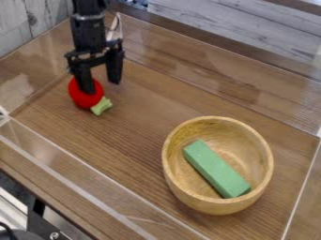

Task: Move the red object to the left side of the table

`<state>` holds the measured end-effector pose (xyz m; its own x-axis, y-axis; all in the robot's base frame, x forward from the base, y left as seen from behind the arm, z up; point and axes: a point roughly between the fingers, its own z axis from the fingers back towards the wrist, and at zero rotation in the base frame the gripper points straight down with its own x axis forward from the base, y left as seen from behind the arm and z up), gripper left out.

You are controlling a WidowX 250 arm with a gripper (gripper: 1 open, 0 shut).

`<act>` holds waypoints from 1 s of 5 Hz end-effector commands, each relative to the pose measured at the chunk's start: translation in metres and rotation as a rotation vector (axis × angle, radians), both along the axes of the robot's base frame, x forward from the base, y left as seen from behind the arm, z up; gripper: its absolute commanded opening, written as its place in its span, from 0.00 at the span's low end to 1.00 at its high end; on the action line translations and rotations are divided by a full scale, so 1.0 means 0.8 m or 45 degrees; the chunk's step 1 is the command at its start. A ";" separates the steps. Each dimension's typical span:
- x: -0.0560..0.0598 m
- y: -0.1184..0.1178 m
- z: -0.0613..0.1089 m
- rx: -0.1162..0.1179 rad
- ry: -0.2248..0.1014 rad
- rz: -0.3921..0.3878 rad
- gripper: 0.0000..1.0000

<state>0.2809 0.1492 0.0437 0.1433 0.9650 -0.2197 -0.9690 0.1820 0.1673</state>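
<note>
The red object (85, 92), a small rounded red toy fruit with a pale green stem end (100, 107), lies on the left part of the brown wood-grain table (163, 103). My gripper (96, 73) hangs just above and behind it, black fingers spread wide and open, with nothing between them. The fruit rests on the tabletop, free of the fingers.
A round light wooden bowl (182, 178) stands at the front right with a green rectangular block (216, 169) inside. Clear acrylic walls (38, 42) edge the table on the left, front and right.
</note>
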 end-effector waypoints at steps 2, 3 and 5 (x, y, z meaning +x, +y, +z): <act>0.026 -0.010 0.096 0.029 -0.163 -0.157 1.00; 0.037 -0.019 0.115 0.017 -0.173 -0.236 1.00; 0.046 0.000 0.123 0.026 -0.169 -0.259 1.00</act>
<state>0.3156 0.1450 0.1245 0.3572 0.9099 -0.2112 -0.9211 0.3805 0.0817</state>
